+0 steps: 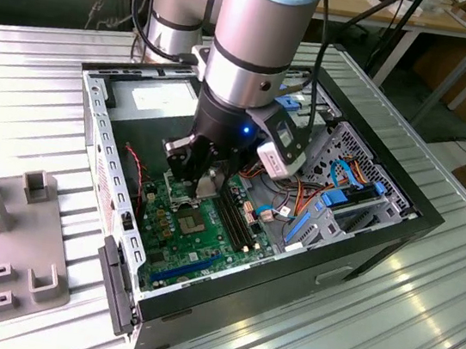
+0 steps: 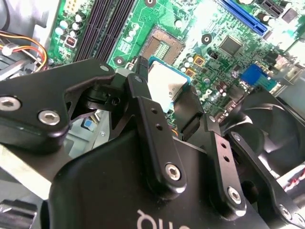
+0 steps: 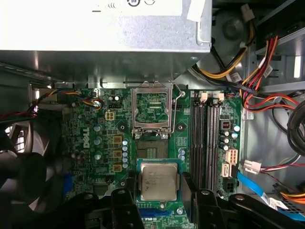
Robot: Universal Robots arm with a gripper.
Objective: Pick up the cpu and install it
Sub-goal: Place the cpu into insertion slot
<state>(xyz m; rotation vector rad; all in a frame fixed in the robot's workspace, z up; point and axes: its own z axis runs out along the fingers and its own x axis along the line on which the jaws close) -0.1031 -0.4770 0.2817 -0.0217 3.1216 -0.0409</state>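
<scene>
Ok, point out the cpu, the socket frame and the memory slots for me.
cpu [image 3: 158, 181]: first wrist view, centre of its metal top.
socket frame [image 3: 135, 109]: first wrist view, on one side bar.
memory slots [image 3: 208, 138]: first wrist view, midway along the black slots.

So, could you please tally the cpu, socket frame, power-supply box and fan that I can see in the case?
cpu: 1, held in the gripper
socket frame: 1
power-supply box: 1
fan: 1
Total: 4
</scene>
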